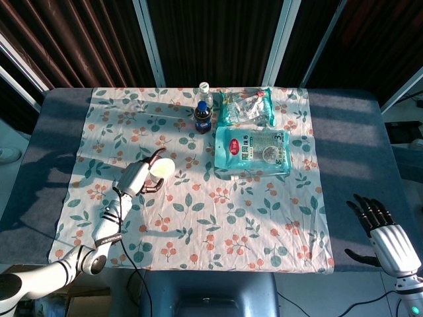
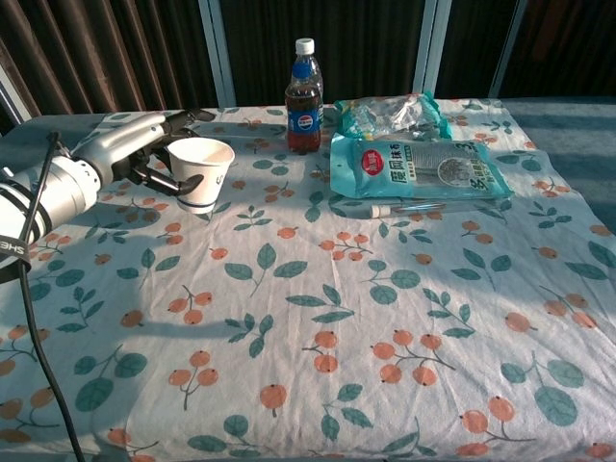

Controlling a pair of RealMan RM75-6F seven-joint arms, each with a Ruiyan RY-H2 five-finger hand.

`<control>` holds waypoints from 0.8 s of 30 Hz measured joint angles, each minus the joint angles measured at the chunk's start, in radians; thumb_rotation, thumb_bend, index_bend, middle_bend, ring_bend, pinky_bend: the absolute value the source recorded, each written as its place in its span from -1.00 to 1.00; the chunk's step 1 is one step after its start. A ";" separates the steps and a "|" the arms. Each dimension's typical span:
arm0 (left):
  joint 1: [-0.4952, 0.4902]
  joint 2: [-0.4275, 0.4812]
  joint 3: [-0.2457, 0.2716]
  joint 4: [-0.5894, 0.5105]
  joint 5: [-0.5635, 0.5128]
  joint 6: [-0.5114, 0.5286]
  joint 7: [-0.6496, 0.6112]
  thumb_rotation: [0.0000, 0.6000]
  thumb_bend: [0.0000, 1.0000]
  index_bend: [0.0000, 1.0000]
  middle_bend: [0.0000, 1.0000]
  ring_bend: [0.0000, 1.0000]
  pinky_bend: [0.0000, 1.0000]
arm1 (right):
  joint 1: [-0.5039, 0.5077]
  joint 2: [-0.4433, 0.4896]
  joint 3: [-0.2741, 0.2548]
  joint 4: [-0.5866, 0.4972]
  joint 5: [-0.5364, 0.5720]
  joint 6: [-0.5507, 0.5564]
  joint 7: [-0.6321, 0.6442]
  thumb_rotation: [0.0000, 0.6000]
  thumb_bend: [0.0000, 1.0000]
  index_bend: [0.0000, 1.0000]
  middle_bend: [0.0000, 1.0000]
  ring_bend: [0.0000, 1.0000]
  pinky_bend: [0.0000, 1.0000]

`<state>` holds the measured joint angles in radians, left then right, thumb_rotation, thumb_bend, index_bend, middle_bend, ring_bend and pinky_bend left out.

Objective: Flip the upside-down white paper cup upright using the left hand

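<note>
The white paper cup (image 2: 200, 173) is nearly upright, mouth up, with a blue band near its base, held just over the floral tablecloth at the left. My left hand (image 2: 144, 146) grips it from the left side, fingers wrapped round its wall. In the head view the cup (image 1: 162, 168) shows its open mouth beside the left hand (image 1: 137, 177). My right hand (image 1: 385, 239) hovers off the table's near right corner, fingers spread and holding nothing; the chest view does not show it.
A cola bottle (image 2: 303, 97) stands at the back centre of the floral tablecloth (image 2: 318, 308). Beside it lie a clear snack bag (image 2: 390, 115) and a teal packet (image 2: 419, 166), with a thin tube (image 2: 423, 205) along the packet's front edge.
</note>
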<state>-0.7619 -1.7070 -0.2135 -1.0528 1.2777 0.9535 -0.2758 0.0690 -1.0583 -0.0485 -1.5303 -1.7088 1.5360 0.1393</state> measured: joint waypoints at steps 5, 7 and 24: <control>0.006 -0.012 0.013 0.026 -0.001 -0.022 -0.010 1.00 -0.17 -1.00 -0.56 -0.58 -0.38 | 0.000 0.000 0.000 0.000 0.000 -0.002 0.000 1.00 -0.88 -1.00 -1.00 -1.00 -0.64; 0.007 -0.018 0.017 0.040 -0.001 -0.030 -0.012 1.00 -0.17 -1.00 -0.56 -0.58 -0.38 | 0.001 0.001 0.000 0.000 0.000 -0.002 0.000 1.00 -0.88 -1.00 -1.00 -1.00 -0.64; 0.007 -0.011 0.024 0.056 -0.030 -0.109 0.042 1.00 -0.13 -1.00 -0.85 -0.87 -0.55 | 0.001 0.001 -0.001 0.000 -0.001 -0.001 -0.001 1.00 -0.88 -1.00 -1.00 -1.00 -0.64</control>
<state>-0.7547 -1.7184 -0.1894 -0.9965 1.2474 0.8442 -0.2335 0.0704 -1.0571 -0.0490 -1.5301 -1.7101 1.5347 0.1386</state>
